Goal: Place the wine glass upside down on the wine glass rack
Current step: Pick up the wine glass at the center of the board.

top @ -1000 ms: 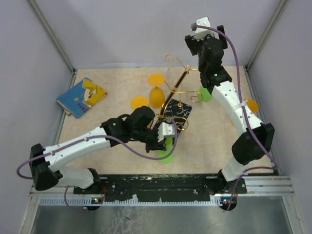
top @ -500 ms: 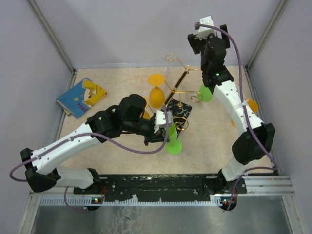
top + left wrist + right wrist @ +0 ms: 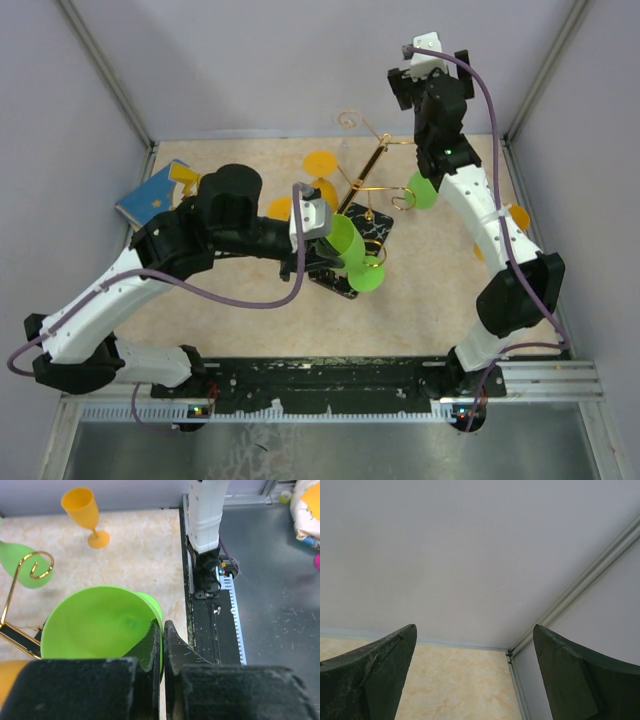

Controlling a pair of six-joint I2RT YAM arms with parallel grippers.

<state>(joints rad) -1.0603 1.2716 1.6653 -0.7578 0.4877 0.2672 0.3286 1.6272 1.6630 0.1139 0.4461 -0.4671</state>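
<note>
The left tool [image 3: 162, 640] pinches the green wine glass [image 3: 95, 622] at its rim; the right tool [image 3: 474, 630] gapes wide. The book [image 3: 150, 193], half hidden, has unreadable lettering.

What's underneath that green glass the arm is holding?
The rack's black marbled base lies below the green glass. The glass and left pincer cover its middle, so anything there is hidden.

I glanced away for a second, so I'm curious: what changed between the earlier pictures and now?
The left gripper, shut on the green wine glass throughout, carried it from near the front edge of the table up and back, over the black base of the wine glass rack. The right gripper stayed open and raised; the rack, orange glasses and book did not move.
</note>
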